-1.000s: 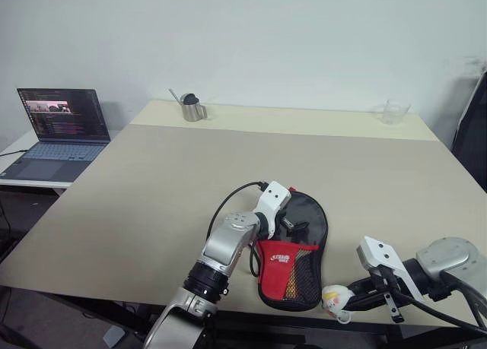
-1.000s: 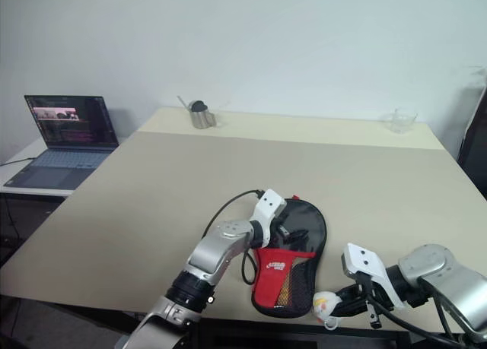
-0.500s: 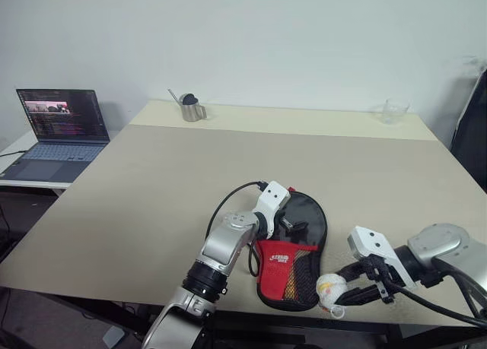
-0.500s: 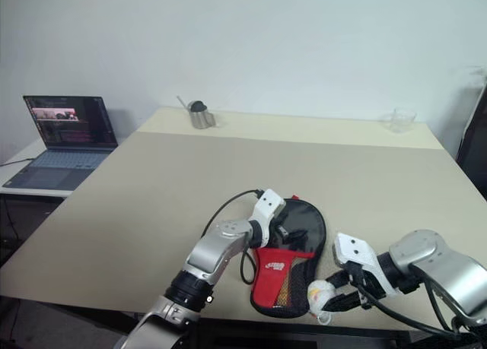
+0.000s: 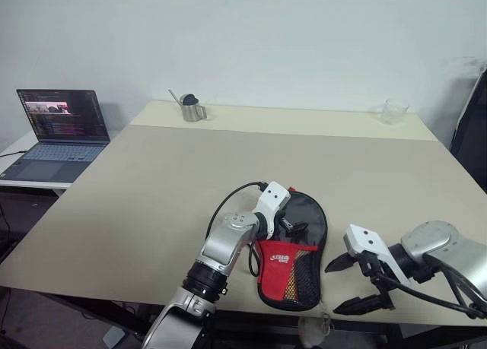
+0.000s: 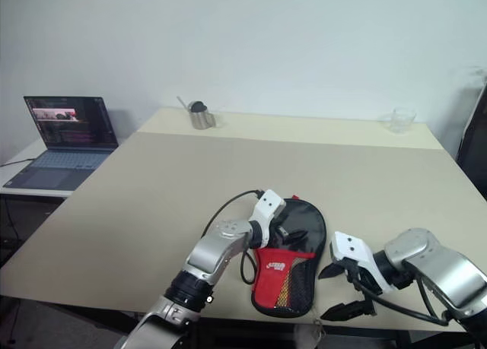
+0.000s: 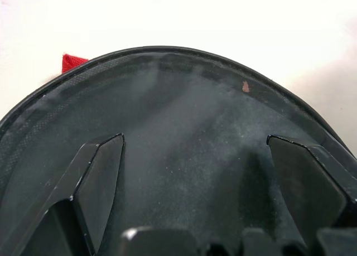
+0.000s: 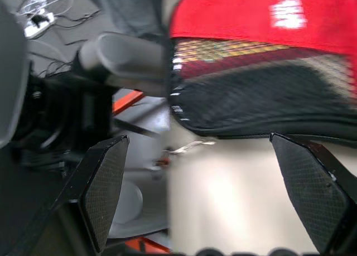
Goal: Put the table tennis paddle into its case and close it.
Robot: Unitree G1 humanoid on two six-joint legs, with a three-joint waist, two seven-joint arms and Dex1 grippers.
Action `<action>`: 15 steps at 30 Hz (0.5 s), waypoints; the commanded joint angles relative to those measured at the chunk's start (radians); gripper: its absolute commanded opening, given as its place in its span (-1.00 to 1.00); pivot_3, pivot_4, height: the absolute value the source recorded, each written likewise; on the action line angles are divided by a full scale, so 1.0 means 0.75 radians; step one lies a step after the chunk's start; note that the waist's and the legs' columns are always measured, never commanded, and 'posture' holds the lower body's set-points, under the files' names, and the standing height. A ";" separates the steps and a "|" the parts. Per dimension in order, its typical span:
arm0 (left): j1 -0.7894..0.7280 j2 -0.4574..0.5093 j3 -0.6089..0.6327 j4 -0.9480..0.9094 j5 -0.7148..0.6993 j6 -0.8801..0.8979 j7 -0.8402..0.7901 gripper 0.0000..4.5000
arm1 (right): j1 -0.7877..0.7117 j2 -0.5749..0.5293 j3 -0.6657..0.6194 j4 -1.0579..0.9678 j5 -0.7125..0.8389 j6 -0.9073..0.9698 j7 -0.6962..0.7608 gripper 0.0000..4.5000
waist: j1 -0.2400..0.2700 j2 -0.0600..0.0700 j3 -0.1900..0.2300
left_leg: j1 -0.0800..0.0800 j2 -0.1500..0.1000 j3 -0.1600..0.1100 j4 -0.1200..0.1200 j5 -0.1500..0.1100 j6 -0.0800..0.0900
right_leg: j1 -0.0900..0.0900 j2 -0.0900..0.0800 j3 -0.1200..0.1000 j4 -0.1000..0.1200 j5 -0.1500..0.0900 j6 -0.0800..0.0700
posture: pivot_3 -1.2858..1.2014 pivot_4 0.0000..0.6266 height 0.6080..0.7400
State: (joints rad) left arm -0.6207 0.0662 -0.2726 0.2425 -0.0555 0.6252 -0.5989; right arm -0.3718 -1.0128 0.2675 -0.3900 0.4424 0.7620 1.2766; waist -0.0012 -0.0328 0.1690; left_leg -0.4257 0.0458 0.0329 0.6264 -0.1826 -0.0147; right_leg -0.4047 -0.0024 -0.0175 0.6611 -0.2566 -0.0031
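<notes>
My case (image 5: 295, 250) lies at the near edge of the tabletop (image 5: 228, 166), round black end toward the far side, red mesh pocket toward me. The paddle I cannot make out for certain; something yellowish shows through the mesh, too small to tell. My left gripper (image 5: 293, 226) rests over the round black part of the case, and my left wrist view adds what the head views cannot: both fingers (image 7: 95, 183) spread wide apart with the dusty black fabric (image 7: 184, 155) between them and a red tab at its rim, nothing clamped. My right gripper (image 5: 351, 284) hangs just beside the case's right side at the near edge, its fingers wide apart and empty. My right wrist view looks along the table's near edge at the red band with the white logo (image 8: 287, 8) and the mesh below it, plus a thin cord past the table edge. From the head, a small white ball (image 5: 308, 332) hangs below the near edge. A laptop (image 5: 57, 132) sits off the left side, a metal cup (image 5: 191, 108) and a clear glass (image 5: 393, 111) at the far edge.
</notes>
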 commanded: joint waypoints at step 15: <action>-0.047 0.254 0.141 -0.234 -0.142 0.054 -0.167 1.00 | -0.287 0.125 -0.198 0.409 -0.106 -0.408 -0.010 0.98 | -0.008 -0.001 0.007 | 0.000 0.001 0.002 0.000 0.000 0.000 | -0.002 0.001 0.003 0.003 0.001 0.000 | 0.03 -0.52 1.00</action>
State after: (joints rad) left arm -0.6385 0.2272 -0.2117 0.1776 -0.1204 0.6514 -0.6830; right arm -0.5558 -0.9146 0.1242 -0.1484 0.4021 0.5353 1.2457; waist -0.0072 -0.0335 0.1744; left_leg -0.4260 0.0464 0.0346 0.6263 -0.1827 -0.0144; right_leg -0.4068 -0.0005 -0.0153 0.6635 -0.2559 -0.0035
